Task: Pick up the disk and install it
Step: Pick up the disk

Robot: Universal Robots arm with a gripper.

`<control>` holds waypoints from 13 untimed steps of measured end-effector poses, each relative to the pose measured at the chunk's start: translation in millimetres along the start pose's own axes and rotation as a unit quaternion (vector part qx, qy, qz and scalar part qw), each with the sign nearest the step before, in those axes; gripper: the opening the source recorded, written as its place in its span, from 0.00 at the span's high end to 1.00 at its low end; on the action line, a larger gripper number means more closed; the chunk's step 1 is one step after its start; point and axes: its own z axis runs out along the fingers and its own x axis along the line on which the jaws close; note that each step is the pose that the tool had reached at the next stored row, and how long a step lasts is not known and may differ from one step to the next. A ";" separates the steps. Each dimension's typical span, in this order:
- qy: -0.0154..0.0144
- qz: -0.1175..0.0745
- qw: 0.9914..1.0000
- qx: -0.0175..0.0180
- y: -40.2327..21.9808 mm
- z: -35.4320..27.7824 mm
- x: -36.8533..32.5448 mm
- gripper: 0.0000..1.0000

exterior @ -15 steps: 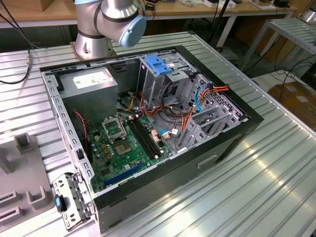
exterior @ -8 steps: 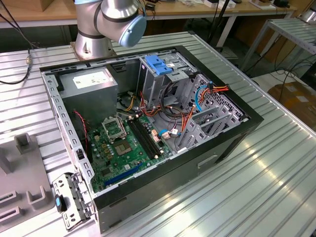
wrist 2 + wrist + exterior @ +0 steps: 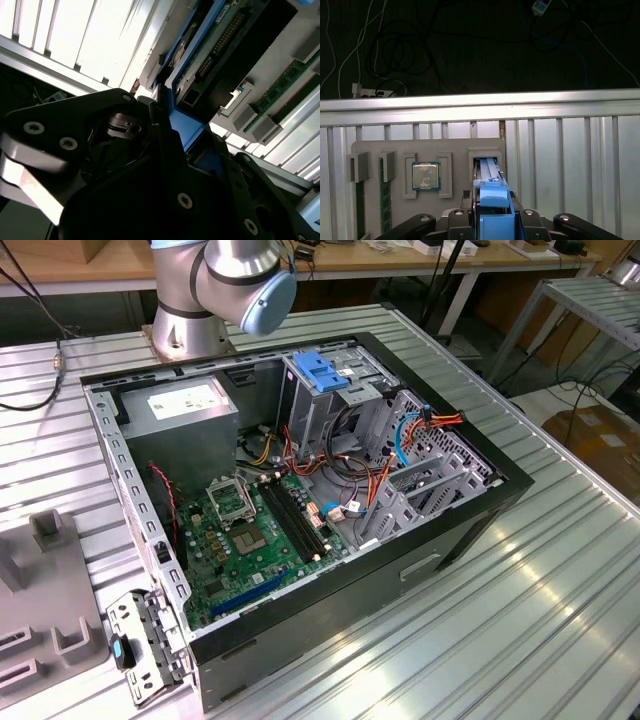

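Observation:
The disk (image 3: 492,200) stands on edge between my gripper's (image 3: 493,222) black fingers in the first wrist view, its blue plastic rail facing the camera. The jaws are shut on its two flat sides. Its far end reaches into the rectangular slot (image 3: 487,155) of a grey holder plate (image 3: 455,147); I cannot tell whether it still rests in that slot. In the second wrist view the disk (image 3: 220,45) shows its green circuit board, its connectors and a blue rail beside the gripper body.
The holder plate also carries a processor chip (image 3: 426,176) and memory sticks (image 3: 384,210) on the ribbed metal table (image 3: 570,165). In the exterior view the open computer case (image 3: 470,530) holds a drive cage with a blue latch (image 3: 325,370), a grey power supply (image 3: 180,410) and loose cables.

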 end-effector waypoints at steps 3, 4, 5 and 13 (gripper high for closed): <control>0.000 0.000 1.000 0.000 0.0 0.0 0.0 0.63; 0.000 0.000 1.000 0.000 0.0 0.0 0.0 0.63; 0.000 0.000 1.000 0.000 0.0 0.0 0.0 0.63; 0.000 -0.008 1.000 0.000 0.0 0.1 0.1 0.63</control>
